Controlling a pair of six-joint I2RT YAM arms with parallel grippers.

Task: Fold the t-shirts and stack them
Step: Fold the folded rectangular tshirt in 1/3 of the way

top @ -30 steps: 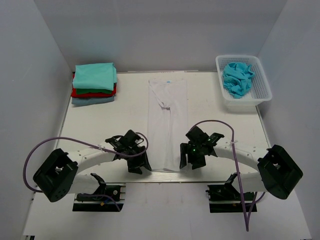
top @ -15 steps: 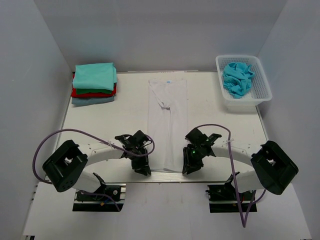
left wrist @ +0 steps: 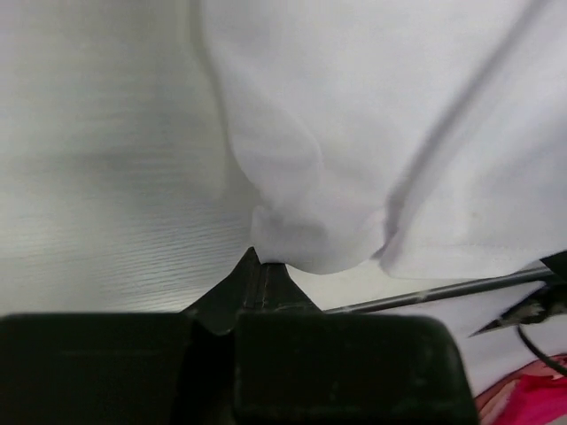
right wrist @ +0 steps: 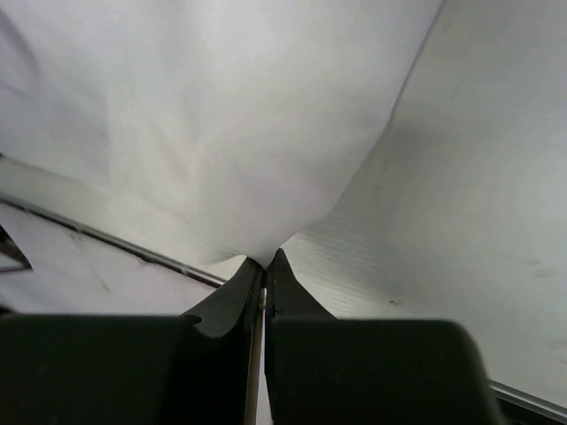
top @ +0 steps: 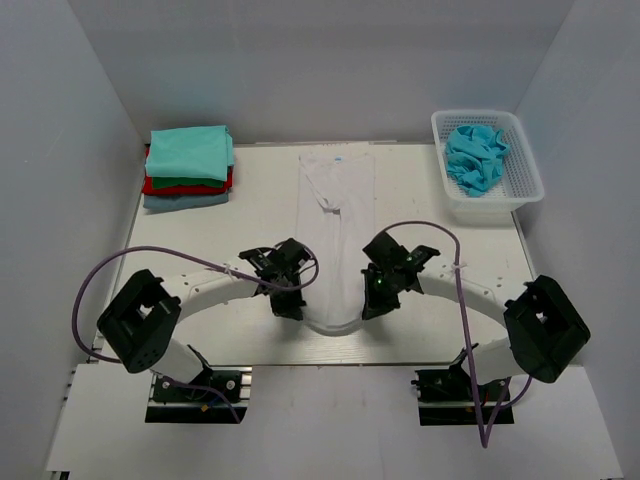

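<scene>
A white t-shirt (top: 336,225), folded into a long narrow strip, lies down the middle of the table. Its near hem is lifted and sags between my two grippers. My left gripper (top: 290,306) is shut on the hem's left corner, where the white cloth (left wrist: 354,159) bunches at the closed tips (left wrist: 262,264). On the right corner my right gripper (top: 371,308) is shut too, with cloth (right wrist: 221,133) pinched at its tips (right wrist: 266,261). Folded t-shirts (top: 190,152), teal on top with red and grey-blue under it, are stacked at the back left.
A white lattice basket (top: 525,170) at the back right holds a crumpled light blue t-shirt (top: 475,157). The table's near edge (top: 250,364) runs just in front of the grippers. White walls close in the table on three sides.
Both grippers closed on the near corners of the white t-shirt and moved away from the table's near edge, lifting the hem, which now hangs curved between them.
</scene>
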